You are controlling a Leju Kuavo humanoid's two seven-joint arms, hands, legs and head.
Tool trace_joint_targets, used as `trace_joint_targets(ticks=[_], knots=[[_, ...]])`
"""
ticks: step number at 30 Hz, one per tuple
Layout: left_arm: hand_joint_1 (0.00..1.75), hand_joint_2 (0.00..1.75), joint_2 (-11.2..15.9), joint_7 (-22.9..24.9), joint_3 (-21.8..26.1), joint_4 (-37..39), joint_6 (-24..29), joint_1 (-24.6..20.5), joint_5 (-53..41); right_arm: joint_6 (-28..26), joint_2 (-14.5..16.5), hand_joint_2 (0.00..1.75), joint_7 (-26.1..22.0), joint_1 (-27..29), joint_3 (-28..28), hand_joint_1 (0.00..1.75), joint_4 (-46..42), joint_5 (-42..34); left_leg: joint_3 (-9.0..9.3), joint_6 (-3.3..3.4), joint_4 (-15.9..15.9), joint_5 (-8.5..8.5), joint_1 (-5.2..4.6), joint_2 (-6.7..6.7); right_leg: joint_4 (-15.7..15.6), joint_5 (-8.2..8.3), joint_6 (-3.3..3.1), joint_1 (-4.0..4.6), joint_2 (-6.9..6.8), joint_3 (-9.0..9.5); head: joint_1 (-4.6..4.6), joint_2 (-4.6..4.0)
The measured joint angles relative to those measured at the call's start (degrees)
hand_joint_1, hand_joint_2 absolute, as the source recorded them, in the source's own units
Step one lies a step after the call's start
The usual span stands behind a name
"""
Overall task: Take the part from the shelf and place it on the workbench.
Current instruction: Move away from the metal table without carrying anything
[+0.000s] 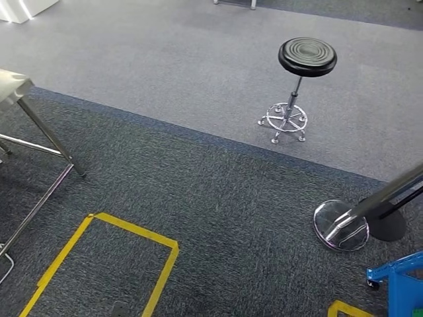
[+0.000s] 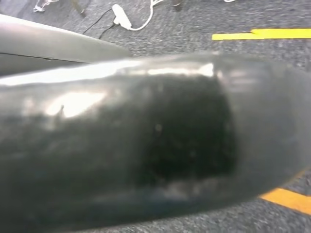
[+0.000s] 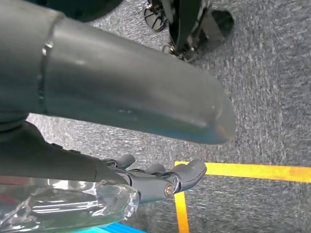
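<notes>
The head view looks down on a dark grey carpet [image 1: 209, 198] that meets a lighter grey strip farther off. A black stool [image 1: 306, 57] on a chrome base stands on the lighter strip, well apart from everything else. Yellow tape [image 1: 135, 230] marks a rectangle on the dark carpet, and a second piece shows near the lower right. A metal frame [image 1: 45, 135] with slanted legs enters at the left, a round chrome foot [image 1: 341, 226] with a dark pole lies at the right, and a blue cart [image 1: 399, 281] sits in the lower right corner. In the right wrist view the right hand [image 3: 157, 180] hangs above the carpet, its dark fingers [image 3: 190, 171] reaching along the part [image 3: 69, 204], a thing wrapped in clear crinkled plastic that the hand holds against its underside. I cannot tell the left hand's state: a blurred dark rounded shape [image 2: 146, 141] covers most of its wrist view, with white cables [image 2: 124, 17] on the carpet behind.
</notes>
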Motion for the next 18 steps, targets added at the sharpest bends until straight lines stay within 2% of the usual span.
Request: trace_joint_targets(ticks=[1,2,4,5,6,7,9,10,11,12,13,14,15,17,18], knots=[[0.0,0.0,0.0,0.0,0.0,0.0,0.0,0.0,0.0,0.0,0.0,0.0,0.0,-0.1,0.0,0.0,0.0,0.0,0.05,-0.4,0.3,-0.23,-0.1,0.41,-2.7,0.7,-0.23,-0.02,-0.77,1.61,-0.01,0.0],[0.0,0.0,0.1,0.0,0.0,0.0,0.0,0.0,0.0,0.0,0.1,0.0,0.0,-0.2,0.0,0.0,0.0,0.0,0.13,-0.74,0.5,-0.4,-0.25,0.76,-4.1,0.82,-0.64,0.03,-1.24,2.42,-0.07,0.0],[0.0,0.0,0.1,-0.1,0.0,0.0,-0.1,-0.1,0.0,0.1,0.1,0.0,0.1,-0.2,0.1,0.0,0.1,0.1,0.33,-1.18,0.6,-0.49,-0.35,1.36,-4.1,0.75,-1.79,0.14,-0.51,2.45,-0.27,0.0],[0.0,0.0,0.1,-0.1,0.0,0.0,-0.1,-0.2,0.0,0.2,0.1,0.0,0.2,-0.1,0.1,0.0,0.1,0.1,0.42,-1.39,0.6,-0.6,-0.24,1.49,-4.1,0.81,-2.15,0.16,-0.1,2.38,-0.34,0.0],[0.0,0.0,0.1,-0.1,0.0,0.0,-0.2,-0.3,0.0,0.2,0.1,0.0,0.3,-0.1,0.2,0.0,0.1,0.1,0.23,-1.64,1.3,-1.29,-0.07,0.79,-4.1,0.9,-2.51,0.15,0.35,2.34,-0.38,0.0],[0.0,0.0,0.1,-0.2,0.0,0.0,-0.3,-0.3,0.0,0.3,0.1,0.0,0.4,-0.1,0.3,0.0,0.1,0.2,-0.44,-1.85,3.1,-2.66,0.08,-0.26,-4.1,1.02,-2.88,0.14,0.87,2.29,-0.44,0.0],[0.0,0.0,0.1,-0.2,0.0,0.0,-0.5,-0.2,0.0,0.5,0.1,0.0,0.7,-0.3,0.4,0.0,0.1,0.3,-3.45,-2.06,10.0,-6.69,0.24,-2.71,-4.1,1.22,-3.48,0.3,2.08,2.12,-0.6,0.0],[0.0,0.0,0.1,-0.2,0.0,0.0,-0.6,-0.1,0.0,0.6,0.1,0.0,0.9,-0.3,0.4,0.0,0.1,0.3,-5.21,-2.0,13.7,-8.3,0.22,-3.17,-4.1,1.28,-3.65,0.45,2.71,2.02,-0.64,0.0],[0.0,0.0,0.1,-0.2,0.0,0.0,-0.7,0.0,0.0,0.6,0.1,0.0,1.0,-0.3,0.4,0.0,0.1,0.3,-6.61,-1.87,16.5,-9.19,0.2,-3.36,-4.1,1.33,-3.78,0.63,3.31,1.96,-0.66,0.0],[0.0,0.0,0.1,-0.2,0.0,0.0,-0.8,0.1,0.0,0.7,0.1,0.0,1.1,-0.3,0.4,0.0,0.1,0.4,-7.42,-1.65,18.0,-9.24,0.14,-3.44,-4.1,1.37,-3.85,0.82,3.86,1.95,-0.66,0.0],[0.0,0.0,0.1,-0.2,0.1,0.0,-0.8,0.1,0.0,0.7,0.1,0.0,1.2,-0.2,0.4,0.0,0.1,0.4,-7.48,-1.29,17.7,-8.33,0.03,-3.5,-4.1,1.41,-3.92,1.04,4.43,1.95,-0.65,0.0],[0.0,0.0,0.1,-0.2,0.1,0.0,-0.9,0.1,0.0,0.8,0.1,0.0,1.3,-0.2,0.4,0.0,0.1,0.5,-6.87,-0.74,15.9,-6.64,-0.18,-3.69,-4.1,1.47,-4.01,1.28,5.1,1.95,-0.63,0.0],[0.0,0.0,0.1,-0.2,0.1,0.0,-0.9,0.1,0.0,0.8,0.1,0.0,1.5,-0.1,0.4,0.0,0.1,0.5,-5.64,0.04,12.8,-4.41,-0.53,-4.28,-4.1,1.56,-4.12,1.48,5.79,1.93,-0.62,0.0],[0.0,0.0,0.4,-0.2,0.1,0.0,-0.9,0.0,0.0,0.9,0.2,0.0,1.7,-0.1,0.4,0.0,0.2,0.7,-2.66,2.06,5.5,-0.8,-1.39,-7.08,-4.1,1.74,-4.26,1.62,7.14,1.79,-0.59,0.0],[0.0,0.0,0.5,-0.2,0.1,0.0,-1.0,0.1,0.0,1.0,0.3,0.0,1.8,-0.2,0.5,0.0,0.3,0.8,-1.65,2.74,3.1,-0.07,-1.72,-8.26,-4.1,1.85,-4.19,1.54,7.72,1.62,-0.69,0.0]])
